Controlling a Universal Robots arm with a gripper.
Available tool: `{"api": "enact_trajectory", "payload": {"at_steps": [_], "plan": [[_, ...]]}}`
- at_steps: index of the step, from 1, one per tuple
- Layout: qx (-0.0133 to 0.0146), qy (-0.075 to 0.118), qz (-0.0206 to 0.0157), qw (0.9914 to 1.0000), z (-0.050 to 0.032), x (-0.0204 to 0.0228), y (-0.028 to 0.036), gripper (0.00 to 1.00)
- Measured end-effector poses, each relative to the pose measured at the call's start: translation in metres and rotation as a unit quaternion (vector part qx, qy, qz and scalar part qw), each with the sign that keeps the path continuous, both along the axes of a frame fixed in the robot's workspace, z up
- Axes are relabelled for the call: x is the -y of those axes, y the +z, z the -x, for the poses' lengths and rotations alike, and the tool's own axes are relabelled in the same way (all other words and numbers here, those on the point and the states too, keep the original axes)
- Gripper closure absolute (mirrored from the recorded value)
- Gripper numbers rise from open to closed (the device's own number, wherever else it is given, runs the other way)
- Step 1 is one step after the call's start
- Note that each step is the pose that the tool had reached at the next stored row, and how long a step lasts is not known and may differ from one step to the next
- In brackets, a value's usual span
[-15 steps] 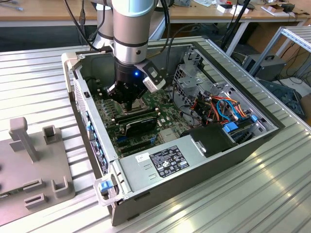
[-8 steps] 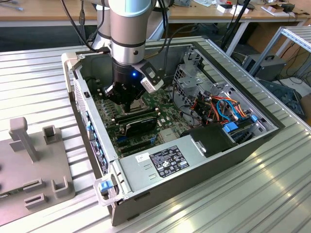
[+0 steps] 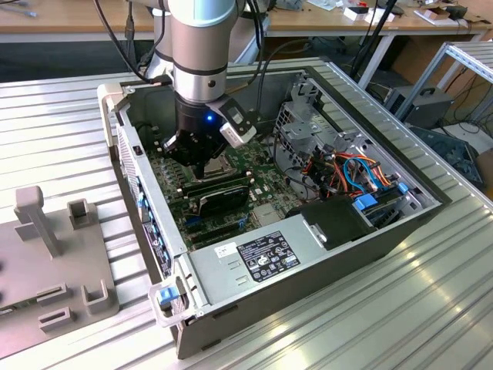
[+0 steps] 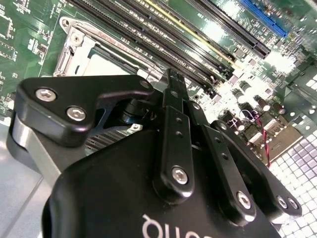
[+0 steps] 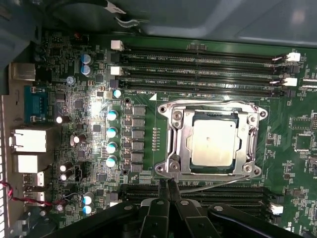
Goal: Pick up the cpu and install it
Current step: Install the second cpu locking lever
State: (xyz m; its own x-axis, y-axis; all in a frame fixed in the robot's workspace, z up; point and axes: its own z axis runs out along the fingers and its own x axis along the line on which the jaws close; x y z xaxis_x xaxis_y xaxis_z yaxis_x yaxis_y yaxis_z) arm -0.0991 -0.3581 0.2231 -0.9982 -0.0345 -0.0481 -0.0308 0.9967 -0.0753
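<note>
The cpu [image 5: 213, 143] is sitting flat inside the square metal socket frame [image 5: 174, 148] on the green motherboard [image 5: 74, 99], right of centre in the first wrist view; in the second wrist view a pale corner of it [image 4: 106, 64] is peeking out at upper left above the gripper. The gripper [image 5: 167, 184] is hanging just beside the socket's edge, holding nothing, its fingertips [image 5: 163, 186] pressed together. In the exterior view the gripper [image 3: 202, 168] is reaching down into the open computer case [image 3: 308, 262].
</note>
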Motion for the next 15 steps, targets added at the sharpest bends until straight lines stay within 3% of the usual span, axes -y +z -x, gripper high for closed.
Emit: {"api": "enact_trajectory", "payload": {"at_steps": [12, 13, 15], "plan": [[-0.0001, 0.0, 0.0001, 1.0, 0.0005, -0.0009, -0.004, 0.89], [-0.0017, 0.0, -0.0002, 1.0, 0.0005, -0.001, -0.0046, 0.89], [-0.0023, 0.0, 0.0001, 1.0, 0.0006, -0.0009, -0.0045, 0.89]]}}
